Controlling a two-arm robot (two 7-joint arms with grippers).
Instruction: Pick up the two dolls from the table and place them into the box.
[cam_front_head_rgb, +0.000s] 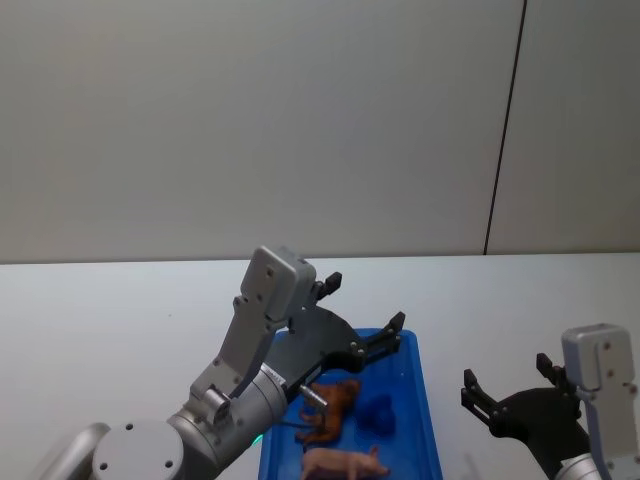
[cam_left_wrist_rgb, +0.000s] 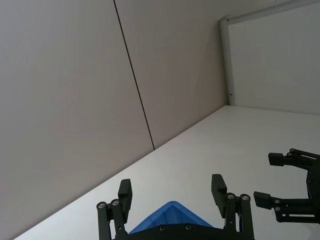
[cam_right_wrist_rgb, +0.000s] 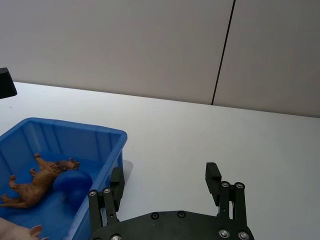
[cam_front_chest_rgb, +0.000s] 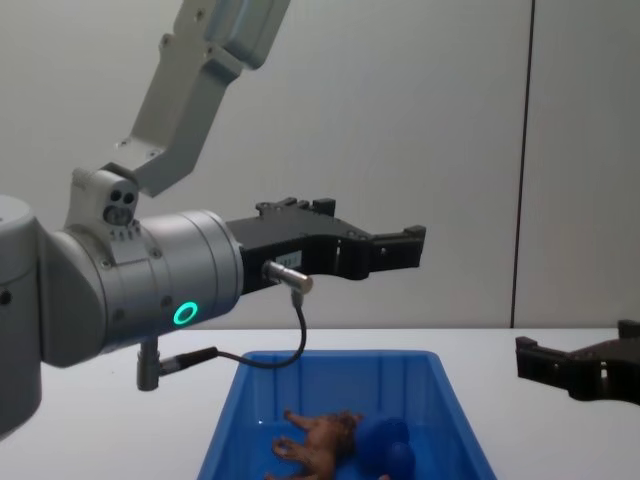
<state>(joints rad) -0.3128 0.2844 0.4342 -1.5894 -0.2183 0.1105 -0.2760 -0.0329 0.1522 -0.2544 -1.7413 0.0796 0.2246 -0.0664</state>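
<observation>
Nearest the robot inside the blue box (cam_front_head_rgb: 425, 400), a pale pink animal figure (cam_front_head_rgb: 342, 463) lies on the floor of the bin at its near end. Just beyond it, the brown shaggy doll (cam_front_head_rgb: 328, 408) lies on its side toward the box's left wall, and the solid blue doll (cam_front_head_rgb: 378, 413) rests right beside it, toward the box's right wall, the two close enough that touching cannot be ruled out. In the right wrist view the brown doll (cam_right_wrist_rgb: 39, 181) sprawls with legs out and the blue doll (cam_right_wrist_rgb: 71, 183) sits against it near the box's corner. The right gripper (cam_front_head_rgb: 508, 392) hovers beside the box, outside its right wall and low over the white table (cam_front_head_rgb: 120, 310), its jaws spread apart and grasping nothing. The left gripper (cam_front_head_rgb: 365, 312) hangs above the box's far end, well clear of the dolls, its jaws likewise released and empty. Past the box's far rim the table runs on to a plain grey wall (cam_front_head_rgb: 250, 120).
</observation>
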